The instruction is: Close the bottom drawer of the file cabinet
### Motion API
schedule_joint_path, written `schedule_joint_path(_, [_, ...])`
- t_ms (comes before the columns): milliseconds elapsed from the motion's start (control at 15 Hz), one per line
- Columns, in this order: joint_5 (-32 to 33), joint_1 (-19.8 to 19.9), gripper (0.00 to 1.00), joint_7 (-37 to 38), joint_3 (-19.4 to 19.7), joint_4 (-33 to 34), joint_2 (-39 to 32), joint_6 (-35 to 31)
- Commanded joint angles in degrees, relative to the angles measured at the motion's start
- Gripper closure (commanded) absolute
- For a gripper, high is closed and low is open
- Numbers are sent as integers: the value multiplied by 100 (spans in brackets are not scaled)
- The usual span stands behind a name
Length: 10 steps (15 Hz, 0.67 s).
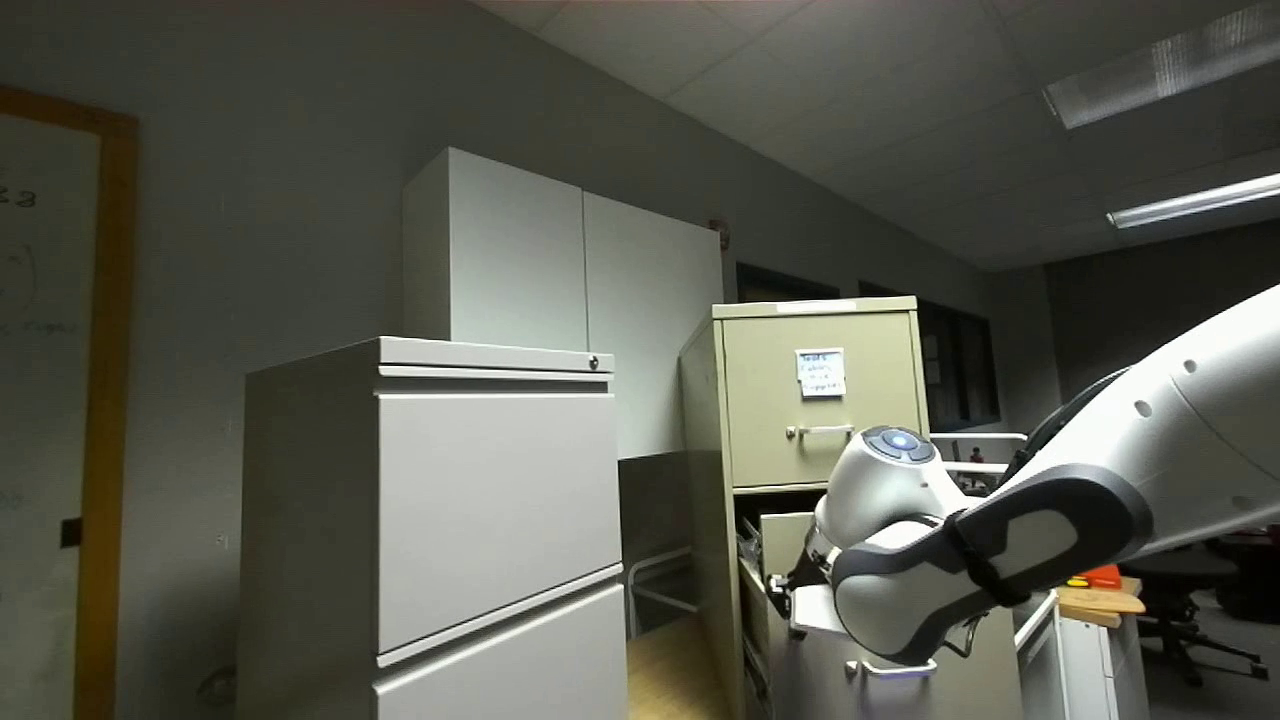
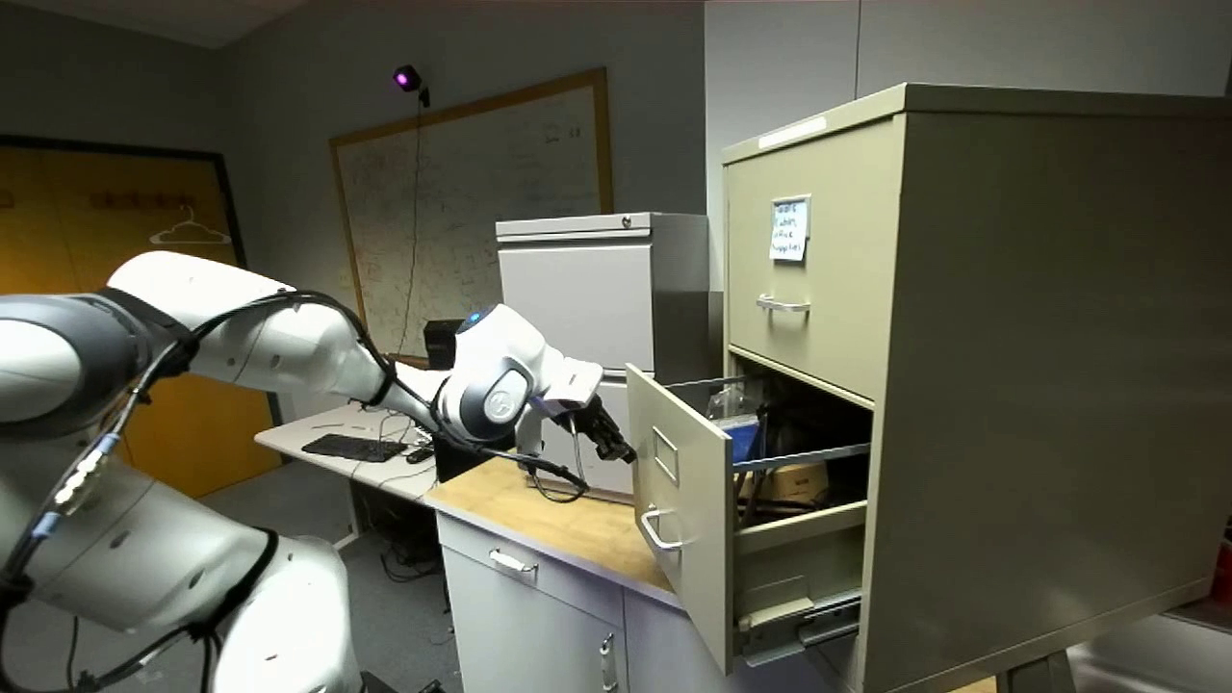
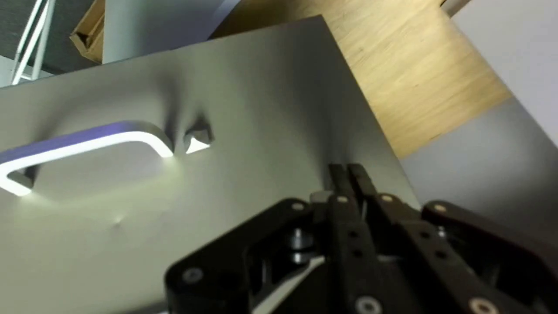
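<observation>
The beige file cabinet (image 1: 820, 350) shows in both exterior views (image 2: 1039, 404), with its labelled upper drawer shut. Its bottom drawer (image 2: 698, 577) stands pulled well out, with things visible inside. The plain drawer front also shows in an exterior view (image 1: 830, 690), partly behind the arm, and fills much of the wrist view (image 3: 244, 209), with its handle (image 3: 87, 137) at left. My gripper (image 3: 346, 168) is shut and empty, its black fingertips at or very near the drawer front by one side edge. It is also seen in both exterior views (image 1: 778, 592) (image 2: 628, 454). Exact contact is hard to tell.
The wide pale grey cabinet (image 1: 500, 520) stands beside the beige one, on a wooden countertop (image 2: 539, 510). A blue item (image 2: 741, 438) and metal rails are in the open drawer. A desk with a keyboard (image 2: 351, 448) is behind the arm.
</observation>
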<state>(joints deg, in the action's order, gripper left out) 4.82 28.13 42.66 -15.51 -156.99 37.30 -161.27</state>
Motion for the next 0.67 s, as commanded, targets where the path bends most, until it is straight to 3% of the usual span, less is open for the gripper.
schedule_joint_path(0, [386, 1057, 94, 994, -690, 2, -86, -643])
schedule_joint_path(333, [732, 2748, 96, 2482, -2151, 104, -241, -1717])
schedule_joint_path(600, [954, 4157, 98, 3618, -3307, 376, -6, -1897])
